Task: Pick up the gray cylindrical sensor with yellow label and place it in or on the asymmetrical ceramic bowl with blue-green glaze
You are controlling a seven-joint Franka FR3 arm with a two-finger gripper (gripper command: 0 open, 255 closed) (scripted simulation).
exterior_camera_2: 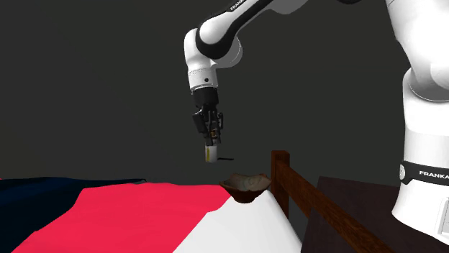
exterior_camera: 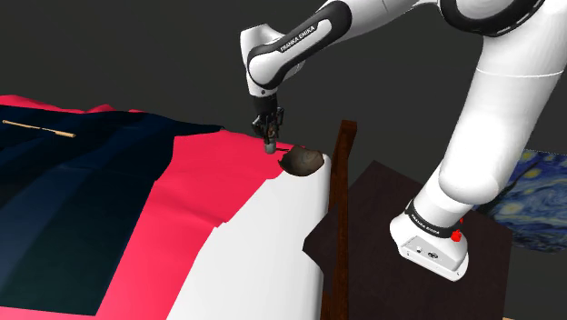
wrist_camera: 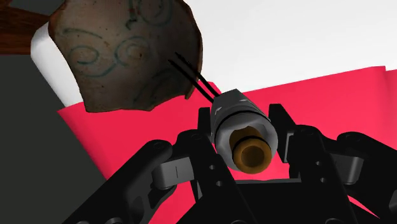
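Observation:
My black gripper (exterior_camera_2: pixel 211 147) hangs in the air, shut on a small grey cylindrical sensor (wrist_camera: pixel 245 124) with a yellowish end and two thin dark wires. In the second exterior view the sensor (exterior_camera_2: pixel 210 153) pokes out below the fingers, well above the bed. The bowl (exterior_camera_2: pixel 245 187) is brown and uneven, with blue-green swirls (wrist_camera: pixel 121 54), and sits on the white sheet near the bed's corner. In the shoulder view the gripper (exterior_camera: pixel 270 138) is just left of the bowl (exterior_camera: pixel 303 161) and above it.
The bed carries a red cover (exterior_camera: pixel 195 195), a dark blue blanket (exterior_camera: pixel 64 182) and a white sheet (exterior_camera: pixel 263 264). A dark wooden bedpost (exterior_camera: pixel 342 209) rises right beside the bowl. A dark table (exterior_camera: pixel 382 236) holds my stand.

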